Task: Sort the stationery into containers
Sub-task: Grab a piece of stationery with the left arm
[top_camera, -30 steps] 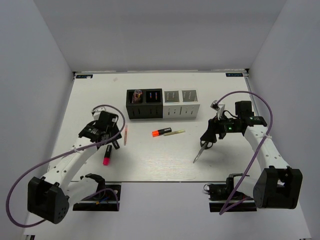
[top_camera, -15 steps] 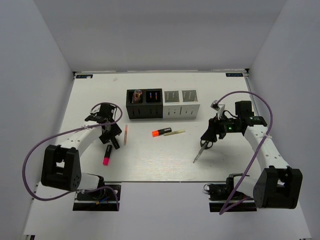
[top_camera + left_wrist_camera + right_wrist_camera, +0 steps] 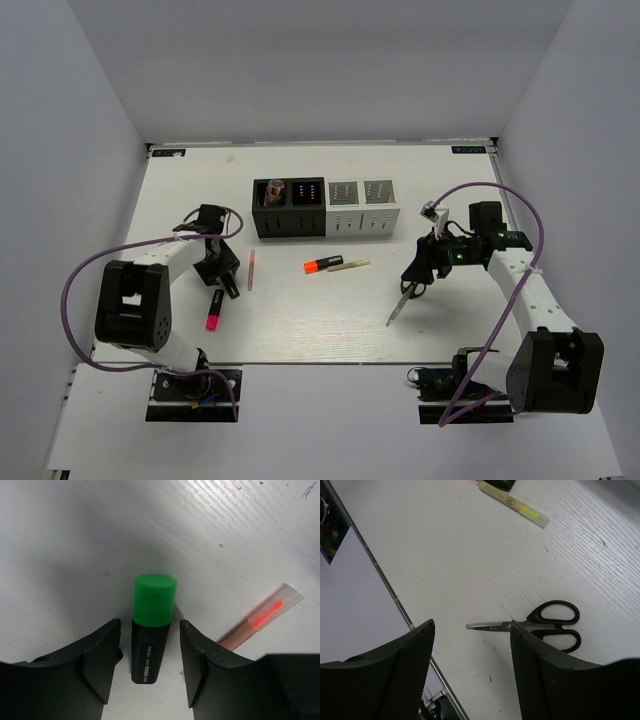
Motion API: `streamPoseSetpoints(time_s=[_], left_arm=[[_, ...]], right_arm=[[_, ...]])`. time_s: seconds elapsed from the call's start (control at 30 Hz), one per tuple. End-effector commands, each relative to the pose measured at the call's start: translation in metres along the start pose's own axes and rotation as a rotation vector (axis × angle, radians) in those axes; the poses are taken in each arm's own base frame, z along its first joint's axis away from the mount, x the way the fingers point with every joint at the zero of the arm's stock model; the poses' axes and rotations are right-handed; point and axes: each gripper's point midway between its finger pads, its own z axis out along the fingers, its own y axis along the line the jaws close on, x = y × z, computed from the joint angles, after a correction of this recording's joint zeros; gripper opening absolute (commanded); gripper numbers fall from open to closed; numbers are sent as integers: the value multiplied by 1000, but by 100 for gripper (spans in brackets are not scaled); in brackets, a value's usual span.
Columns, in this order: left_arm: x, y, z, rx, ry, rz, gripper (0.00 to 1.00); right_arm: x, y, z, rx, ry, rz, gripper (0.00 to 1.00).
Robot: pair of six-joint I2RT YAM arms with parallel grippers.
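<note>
My left gripper point(image 3: 220, 272) point(image 3: 150, 630) is open and low over the table. Its fingers straddle a black marker with a green cap point(image 3: 152, 630) without touching it. A pink stick point(image 3: 255, 622) point(image 3: 251, 270) lies just right of it. A pink-capped marker point(image 3: 214, 311) lies nearer the front. My right gripper point(image 3: 418, 270) point(image 3: 471, 630) is open above the black-handled scissors point(image 3: 545, 622) point(image 3: 404, 299), which lie flat. An orange-capped marker point(image 3: 322, 264) and a yellowish stick point(image 3: 349, 265) lie before the containers point(image 3: 322, 222), a row of two black and two white cups.
The leftmost black cup point(image 3: 260, 215) holds a brownish-pink item. The table's front edge point(image 3: 395, 602) runs close to the scissors' tip. Purple cables loop off both arms. White walls enclose the table at the back and sides.
The left arm has folded in and turned, while its gripper stayed over the markers at the left. The right arm and the scissors have not moved.
</note>
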Motion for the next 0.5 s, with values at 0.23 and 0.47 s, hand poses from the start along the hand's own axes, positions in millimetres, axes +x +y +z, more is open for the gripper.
streamPoseSetpoints(time_s=[0.23,0.47], left_arm=[[-12,-5,5,-52,31,50,55],[2,7,12,-112,101,94,44]], right_arm=[[-12,3,-6,-6,-21,-40,65],[-14,6,-7,-13,-29,-44,65]])
